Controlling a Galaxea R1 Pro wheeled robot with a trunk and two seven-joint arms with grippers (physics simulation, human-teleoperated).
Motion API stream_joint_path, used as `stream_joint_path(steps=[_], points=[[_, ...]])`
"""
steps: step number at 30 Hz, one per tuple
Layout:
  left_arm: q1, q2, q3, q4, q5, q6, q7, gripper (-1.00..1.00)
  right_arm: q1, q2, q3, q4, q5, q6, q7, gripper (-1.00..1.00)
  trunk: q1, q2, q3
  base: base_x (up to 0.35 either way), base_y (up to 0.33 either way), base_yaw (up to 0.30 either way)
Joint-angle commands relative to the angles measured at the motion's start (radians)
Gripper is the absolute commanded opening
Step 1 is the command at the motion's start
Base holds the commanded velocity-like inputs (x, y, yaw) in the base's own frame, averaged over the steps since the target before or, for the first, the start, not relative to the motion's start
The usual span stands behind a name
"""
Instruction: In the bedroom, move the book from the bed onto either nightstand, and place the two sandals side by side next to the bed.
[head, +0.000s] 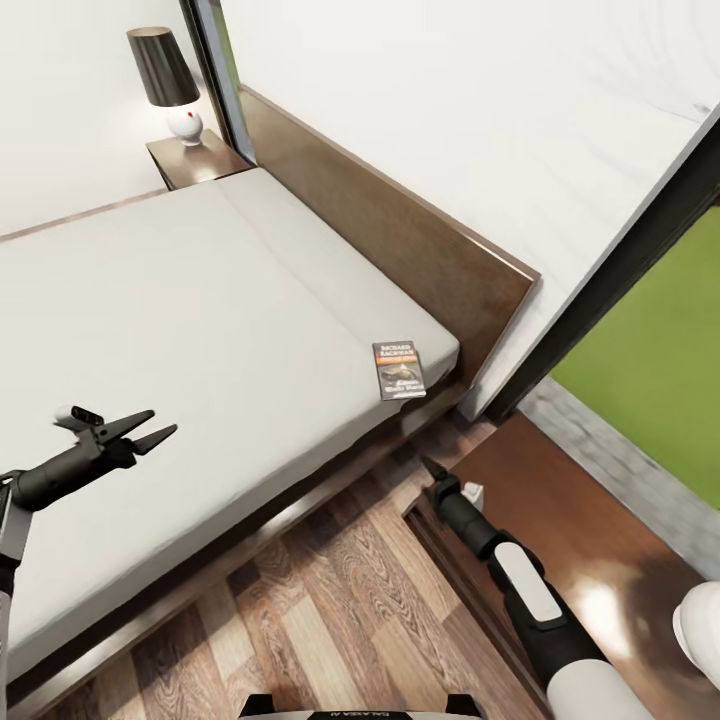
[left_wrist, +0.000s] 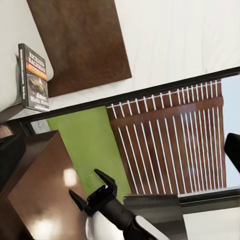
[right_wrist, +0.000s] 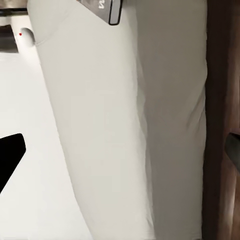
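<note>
Pale mattress of the bed (head: 180, 330) fills the bedroom corner. Left gripper (head: 152, 427) hovers over it, fingers spread apart and empty; right gripper (left_wrist: 91, 196) likewise open, above the nightstand (head: 580, 520). The book (head: 398, 369) lies flat at the mattress corner beside the headboard (head: 400, 230), long axis across the bed.

Table lamp (head: 168, 80), dark shade on white base, is seen at 11 o'clock. Green lawn (head: 660, 350) is seen at 3 o'clock; slatted fence (left_wrist: 170, 140) behind it.

Head view looks down over the bed (head: 200, 300); both wrist views share its book (left_wrist: 34, 77).
</note>
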Motion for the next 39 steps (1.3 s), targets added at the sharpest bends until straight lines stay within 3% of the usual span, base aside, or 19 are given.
stream_joint_path(steps=[1,6,10,12,24,39], points=[[0.0,-0.001,0.0,0.0,-0.001,0.011,-0.004,1.0,0.0,-0.001,-0.002,-0.002,-0.007,0.004,0.026,1.0,0.0,0.0,-0.001,0.0,0.0,0.0],[0.0,-0.002,0.0,0.0,-0.001,0.011,-0.004,1.0,0.0,-0.004,-0.013,-0.003,-0.009,-0.014,0.091,1.0,0.0,0.0,-0.001,0.0,0.0,0.0],[0.001,-0.003,-0.001,0.001,-0.001,0.009,-0.004,1.0,0.0,-0.003,-0.027,0.002,-0.009,-0.121,0.108,1.0,0.0,0.0,-0.001,0.0,0.0,0.0],[0.001,-0.003,-0.001,0.001,-0.001,0.009,-0.004,1.0,0.0,-0.002,-0.028,0.003,-0.009,-0.136,0.109,1.0,0.0,0.0,-0.001,0.0,0.0,0.0],[0.001,-0.015,-0.001,-0.001,-0.003,0.009,-0.004,1.0,0.0,0.002,-0.023,0.005,-0.009,-0.144,0.11,1.0,0.0,0.0,-0.001,0.0,0.0,0.0],[0.001,-0.016,-0.001,-0.001,-0.003,0.009,-0.004,1.0,0.0,0.001,-0.021,0.004,-0.009,-0.144,0.111,1.0,0.0,0.0,-0.021,0.011,0.0,0.0]])
